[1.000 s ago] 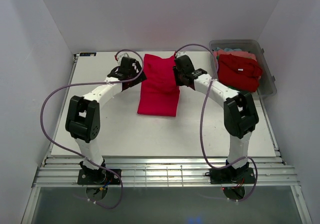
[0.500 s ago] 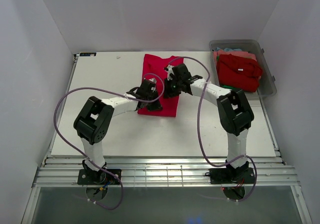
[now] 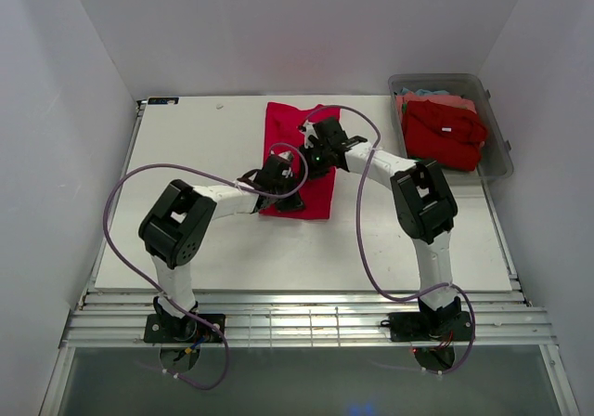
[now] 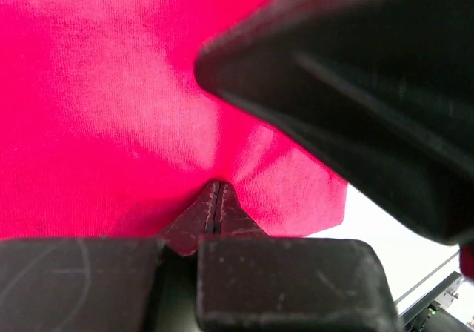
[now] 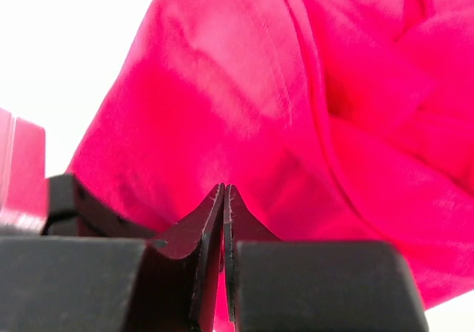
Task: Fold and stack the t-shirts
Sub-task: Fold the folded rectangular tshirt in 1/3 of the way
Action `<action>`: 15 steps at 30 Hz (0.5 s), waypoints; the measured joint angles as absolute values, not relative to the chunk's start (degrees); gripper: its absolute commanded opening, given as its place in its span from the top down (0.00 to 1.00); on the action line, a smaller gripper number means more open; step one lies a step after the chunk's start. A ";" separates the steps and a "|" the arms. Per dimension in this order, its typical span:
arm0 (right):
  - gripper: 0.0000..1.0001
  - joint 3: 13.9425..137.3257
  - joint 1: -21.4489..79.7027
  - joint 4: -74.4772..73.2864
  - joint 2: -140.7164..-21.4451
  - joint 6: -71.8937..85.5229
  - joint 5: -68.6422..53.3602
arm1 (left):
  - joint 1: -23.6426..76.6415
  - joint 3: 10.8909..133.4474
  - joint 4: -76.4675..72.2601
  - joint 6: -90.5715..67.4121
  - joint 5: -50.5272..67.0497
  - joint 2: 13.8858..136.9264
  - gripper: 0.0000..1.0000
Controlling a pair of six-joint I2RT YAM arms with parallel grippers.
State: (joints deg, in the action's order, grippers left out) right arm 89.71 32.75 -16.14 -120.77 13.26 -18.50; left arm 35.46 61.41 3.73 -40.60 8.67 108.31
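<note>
A crimson t-shirt, folded into a long strip, lies on the white table at centre. My left gripper is over its near half and my right gripper is just beyond it, close together. In the left wrist view the left gripper is shut, with the t-shirt puckered at its tips. The right gripper is likewise shut, pinching the red cloth; red shows between its fingers. The dark shape at the upper right of the left wrist view is the right arm.
A clear plastic bin stands at the table's right far corner, holding a bundled red shirt over pink and light blue cloth. Purple cables loop above both arms. White walls close in the table's sides and back.
Both grippers left the shirt's far sides, came inward and nearer over the strip, and closed on the cloth. The shirt's near end has shifted slightly right.
</note>
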 measured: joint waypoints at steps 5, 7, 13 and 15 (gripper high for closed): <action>0.92 91.85 32.75 -16.21 -123.28 12.80 -17.50 | 36.14 56.60 0.71 -41.12 8.62 105.47 1.00; 0.92 92.20 32.73 -16.43 -124.60 12.56 -16.93 | 36.56 54.24 0.36 -41.54 8.64 103.63 1.00; 0.92 94.11 32.91 -16.62 -126.93 12.16 -16.64 | 37.89 47.05 -0.69 -43.05 8.14 97.78 1.00; 0.92 94.80 32.91 -17.08 -127.26 12.08 -16.53 | 38.44 44.64 -0.69 -43.66 8.03 95.57 1.00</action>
